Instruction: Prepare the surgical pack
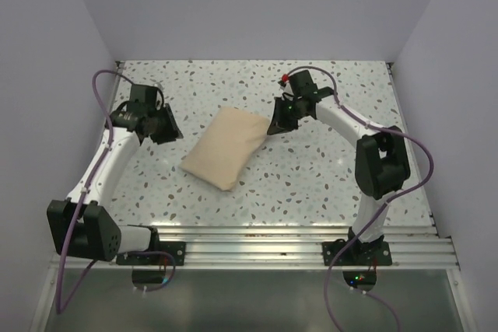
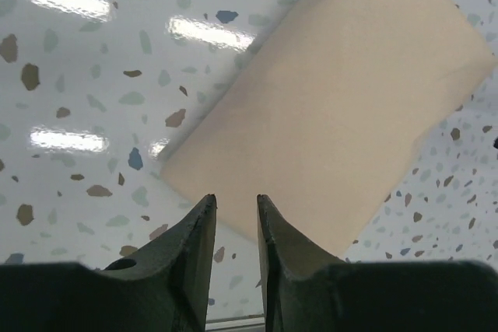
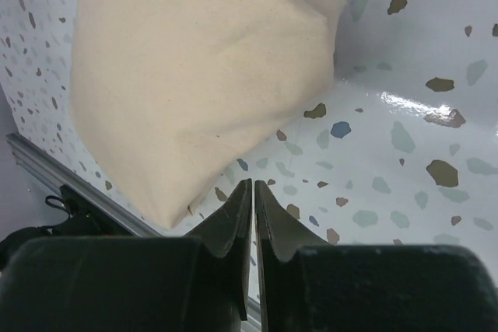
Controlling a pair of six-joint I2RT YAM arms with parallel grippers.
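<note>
The surgical pack [image 1: 224, 148] is a plain beige pillow-like bundle lying diagonally on the speckled table, between the two arms. No tray, instruments or gauze show. My left gripper [image 1: 168, 125] hovers left of the bundle and apart from it. In the left wrist view its jaws [image 2: 236, 200] stand a little apart with nothing between them, and the bundle [image 2: 342, 99] lies just beyond the tips. My right gripper [image 1: 275, 124] is at the bundle's far right corner. In the right wrist view that gripper [image 3: 253, 184] shows only a hairline slit between its fingers, empty, beside the bundle [image 3: 194, 75].
White walls close in the table at the back and both sides. A ribbed metal rail [image 1: 257, 242] runs along the near edge, where both arm bases are bolted. Purple cables [image 1: 99, 87] loop off each arm.
</note>
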